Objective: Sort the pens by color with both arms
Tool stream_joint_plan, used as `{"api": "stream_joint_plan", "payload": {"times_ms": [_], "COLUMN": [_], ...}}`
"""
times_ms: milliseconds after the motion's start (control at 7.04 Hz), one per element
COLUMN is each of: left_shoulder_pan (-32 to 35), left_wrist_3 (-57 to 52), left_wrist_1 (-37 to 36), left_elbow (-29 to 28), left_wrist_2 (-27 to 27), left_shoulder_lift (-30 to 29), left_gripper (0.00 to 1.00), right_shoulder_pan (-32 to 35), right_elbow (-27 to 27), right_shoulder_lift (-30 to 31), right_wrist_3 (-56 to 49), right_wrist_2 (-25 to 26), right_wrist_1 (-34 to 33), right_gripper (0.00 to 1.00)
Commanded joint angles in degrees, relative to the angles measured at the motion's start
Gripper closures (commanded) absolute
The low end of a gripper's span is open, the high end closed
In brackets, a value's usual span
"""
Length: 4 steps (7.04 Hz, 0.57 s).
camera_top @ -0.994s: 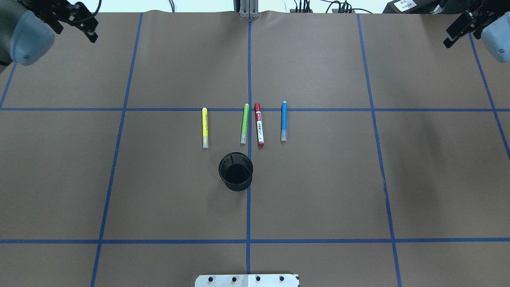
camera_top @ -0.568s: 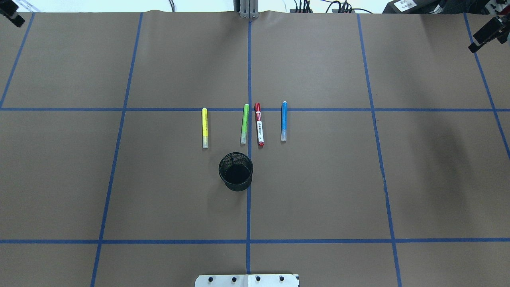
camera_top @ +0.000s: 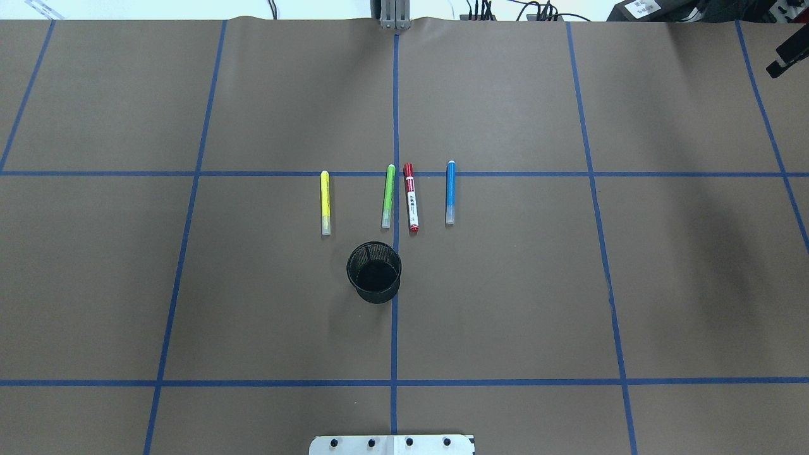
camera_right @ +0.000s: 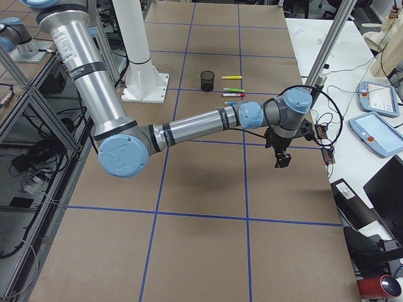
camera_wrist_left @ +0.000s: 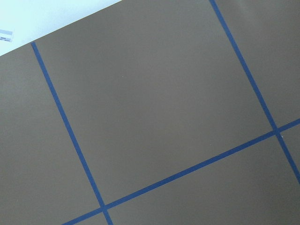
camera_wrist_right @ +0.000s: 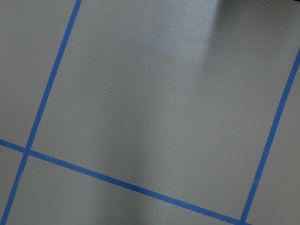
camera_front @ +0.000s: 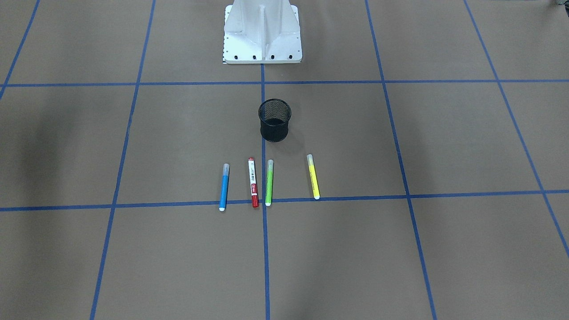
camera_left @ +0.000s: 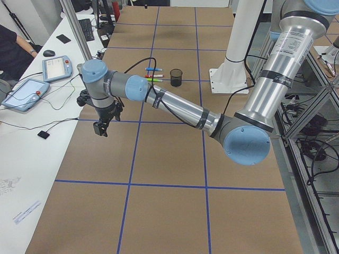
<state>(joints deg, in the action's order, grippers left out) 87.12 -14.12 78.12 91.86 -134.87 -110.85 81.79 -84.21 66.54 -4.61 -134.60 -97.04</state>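
Overhead exterior: yellow pen (camera_top: 325, 202), green pen (camera_top: 387, 196), red pen (camera_top: 411, 197) and blue pen (camera_top: 450, 192) lie abreast on the surface (camera_top: 505, 284). Neither the left end effector (camera_left: 100, 129) nor right end effector (camera_right: 281, 162) is clenched.

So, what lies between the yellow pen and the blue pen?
Between the yellow pen and the blue pen lie the green pen and the red-capped white pen, seen in the overhead view.

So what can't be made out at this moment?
Left hand: outside the overhead view, seen only in the exterior left view; open.
Right hand: cut by the overhead view's right edge; open.
Red-and-white pen: its print is too small in every view.
Wrist views: only table paper, no hand.
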Motion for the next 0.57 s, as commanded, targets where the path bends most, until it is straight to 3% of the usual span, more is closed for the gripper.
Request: {"api": "stream_joint_plan", "payload": {"times_ms": [0,426], "left_shoulder_pan": [0.77,2.18], "left_wrist_3": [-0.21,-5.74], "left_wrist_1": [2.73,3.26], "left_elbow": [0.07,0.16], "left_wrist_2": [-0.04,0.22], "left_shoulder_lift": [3.09,6.26], "left_gripper": [0.01,0.01], "right_shoulder_pan": [0.04,1.96], "right_elbow": [0.09,-0.51], "right_shoulder_lift": [0.17,4.55], "right_wrist_3": [0.13,0.22], "right_wrist_2": [0.3,-0.4], "right_wrist_1": [0.36,0.28], "right_gripper": [0.01,0.01]}}
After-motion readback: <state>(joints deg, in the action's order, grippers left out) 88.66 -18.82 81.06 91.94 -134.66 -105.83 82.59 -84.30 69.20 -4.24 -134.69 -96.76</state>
